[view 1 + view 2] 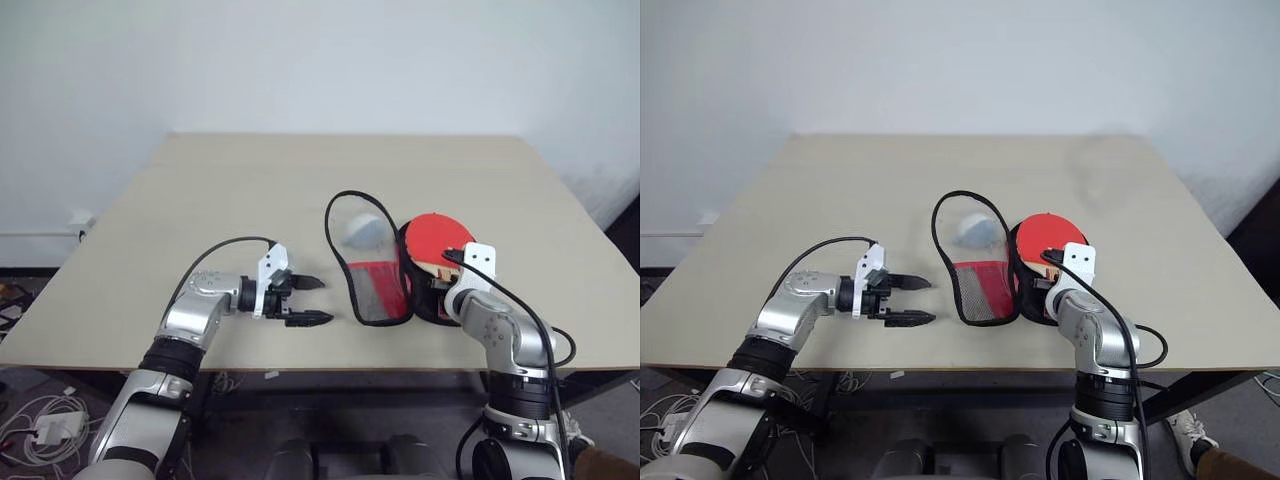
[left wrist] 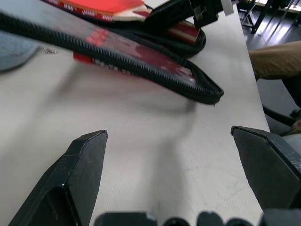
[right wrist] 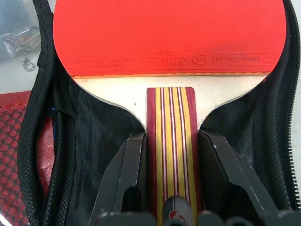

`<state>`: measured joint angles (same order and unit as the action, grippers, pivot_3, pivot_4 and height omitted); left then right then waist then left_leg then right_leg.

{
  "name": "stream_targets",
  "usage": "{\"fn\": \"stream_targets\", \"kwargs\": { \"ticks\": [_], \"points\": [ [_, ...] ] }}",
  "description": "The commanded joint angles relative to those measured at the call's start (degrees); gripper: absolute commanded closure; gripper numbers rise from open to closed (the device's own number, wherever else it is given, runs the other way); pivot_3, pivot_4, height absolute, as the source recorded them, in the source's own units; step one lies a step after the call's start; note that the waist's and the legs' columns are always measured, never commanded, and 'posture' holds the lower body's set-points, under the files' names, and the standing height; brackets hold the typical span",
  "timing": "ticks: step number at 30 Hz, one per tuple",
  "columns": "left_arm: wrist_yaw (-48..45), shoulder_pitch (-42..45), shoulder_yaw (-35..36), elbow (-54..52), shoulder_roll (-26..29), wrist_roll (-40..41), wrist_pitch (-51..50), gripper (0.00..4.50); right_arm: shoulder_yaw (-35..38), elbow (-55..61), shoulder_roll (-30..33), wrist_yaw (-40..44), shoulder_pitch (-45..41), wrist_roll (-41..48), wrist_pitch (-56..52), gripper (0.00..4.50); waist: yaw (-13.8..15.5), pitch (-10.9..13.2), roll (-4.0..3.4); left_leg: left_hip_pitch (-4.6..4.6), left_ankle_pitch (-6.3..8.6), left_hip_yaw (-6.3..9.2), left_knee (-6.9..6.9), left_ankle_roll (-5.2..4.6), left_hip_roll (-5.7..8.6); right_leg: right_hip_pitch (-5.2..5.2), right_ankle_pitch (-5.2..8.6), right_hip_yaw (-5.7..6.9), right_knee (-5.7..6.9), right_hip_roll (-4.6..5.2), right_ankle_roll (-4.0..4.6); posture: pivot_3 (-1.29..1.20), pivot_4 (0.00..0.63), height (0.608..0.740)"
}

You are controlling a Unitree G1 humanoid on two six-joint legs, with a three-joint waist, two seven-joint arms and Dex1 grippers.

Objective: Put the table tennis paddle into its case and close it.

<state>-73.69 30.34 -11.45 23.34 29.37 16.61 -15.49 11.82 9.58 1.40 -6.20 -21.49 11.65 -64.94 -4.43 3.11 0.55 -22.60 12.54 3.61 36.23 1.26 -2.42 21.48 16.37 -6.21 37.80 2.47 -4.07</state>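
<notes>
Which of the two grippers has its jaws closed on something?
The right gripper: its jaws clamp the striped handle of the table tennis paddle. The left gripper has its jaws spread wide, empty.

**Lighting and picture quality**

Head views: even, soft, bright light; faint shadows beneath the case [image 1: 370, 290]; white wall [image 1: 320, 60] slightly washed out. Left wrist view: foreground fingertips [image 2: 84, 160] soft, far corners blurred. Right wrist view: paddle [image 3: 169, 37] sharp, mild sheen on its red face.
</notes>
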Motion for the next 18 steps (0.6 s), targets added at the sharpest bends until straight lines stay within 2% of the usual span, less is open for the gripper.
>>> {"fn": "stream_targets", "kwargs": {
  "ticks": [1,14,18],
  "points": [
    [0.53,2.79,2.22,-3.59,-0.46,1.63,-1.79,0.0,-0.44,-1.05,-0.13,0.28,0.62,-0.26,-0.92,3.32,0.0,-0.02,0.04,-0.01,0.0,0.0,0.0,0.0,0.0,0.01,0.0,0.0,0.0,0.0,0.0,0.0,0.0,0.74],
    [1.81,4.34,2.03,-5.02,-2.98,0.57,-2.22,0.0,1.18,-3.68,1.88,-0.88,-1.12,-2.17,-3.53,3.32,0.18,-0.07,0.12,0.01,0.0,0.03,0.09,0.0,0.0,-0.08,-0.01,0.04,0.0,0.0,0.01,0.0,0.0,0.74],
    [1.99,4.4,1.88,-4.94,-3.55,0.54,-2.05,0.0,0.26,-3.96,2.63,-0.19,-1.08,-2.28,-3.24,2.02,0.25,-0.07,0.12,-0.02,0.0,0.03,0.2,0.0,0.01,-0.1,-0.01,0.04,-0.01,0.0,0.01,0.0,0.0,0.74]
  ]
}}
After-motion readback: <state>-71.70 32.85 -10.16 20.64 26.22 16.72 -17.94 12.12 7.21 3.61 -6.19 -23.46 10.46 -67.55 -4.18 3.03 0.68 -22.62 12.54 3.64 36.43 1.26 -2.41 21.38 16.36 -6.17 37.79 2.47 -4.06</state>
